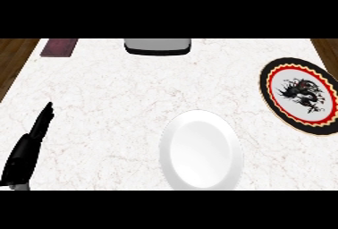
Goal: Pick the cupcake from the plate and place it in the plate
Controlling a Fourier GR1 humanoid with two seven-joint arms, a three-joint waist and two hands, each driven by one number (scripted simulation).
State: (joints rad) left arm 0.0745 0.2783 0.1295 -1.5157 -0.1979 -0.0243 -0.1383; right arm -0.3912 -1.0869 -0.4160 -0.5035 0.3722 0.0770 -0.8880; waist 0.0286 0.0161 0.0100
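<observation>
The left hand (pixel 26 147) comes in at the lower left of the head view, lying flat and edge-on over the marble counter (pixel 105 89), its fingers straight and pressed together, pointing up and away from the robot. It holds nothing. The right hand does not show at all.

To the right of that hand, and about level with it, lies a plain white plate (pixel 201 152), bare. Farther right and farther from the robot sits a second plate with a black rim, a red and cream zigzag band and a dark dragon-like figure (pixel 300 96) at its centre; it too carries nothing that can be seen.

The cupcake named in the task shows nowhere: not on either plate, not on the counter, not in the hand. So which way it lies from the hand cannot be told. Of the two plates, the white one is nearer the left hand; the patterned one lies well apart from it, on the side where the unseen right arm would probably reach more easily.

Beyond the fingertips, at the far edge, are a dark red rectangular object (pixel 59 47) and a grey-and-black appliance (pixel 158 46), only partly in view.
</observation>
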